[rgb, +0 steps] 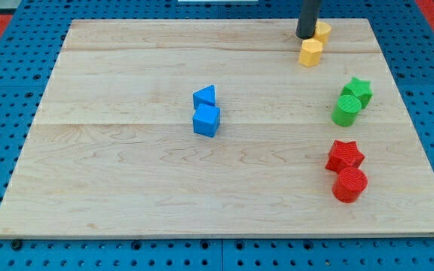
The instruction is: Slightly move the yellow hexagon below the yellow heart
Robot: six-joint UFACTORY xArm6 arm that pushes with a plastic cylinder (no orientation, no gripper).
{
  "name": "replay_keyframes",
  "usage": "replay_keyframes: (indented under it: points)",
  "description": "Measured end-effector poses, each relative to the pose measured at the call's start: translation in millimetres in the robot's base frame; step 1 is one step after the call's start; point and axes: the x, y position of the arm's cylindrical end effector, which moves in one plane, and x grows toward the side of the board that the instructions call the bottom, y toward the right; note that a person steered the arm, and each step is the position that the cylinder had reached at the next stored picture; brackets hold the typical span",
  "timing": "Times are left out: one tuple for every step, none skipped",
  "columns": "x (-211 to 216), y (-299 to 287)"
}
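The yellow hexagon [311, 53] stands near the view's top right of the wooden board [126, 188]. The yellow heart [322, 31] sits just above and right of it, partly hidden by my rod. My tip [305, 36] is at the top, touching the heart's left side and just above the hexagon's top edge.
A blue triangle [205, 95] and a blue cube [206, 120] sit together mid-board. A green star [358, 90] and a green cylinder [346, 111] are at the right. A red star [344, 156] and a red cylinder [349, 184] are at the lower right.
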Motion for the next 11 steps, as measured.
replay_keyframes:
  points:
    - [17,0]
    - [15,0]
    - [2,0]
    - [1,-7]
    - [11,-22]
    - [38,-16]
    - [39,-13]
    - [43,7]
    - [40,7]
    - [40,3]
    - [44,3]
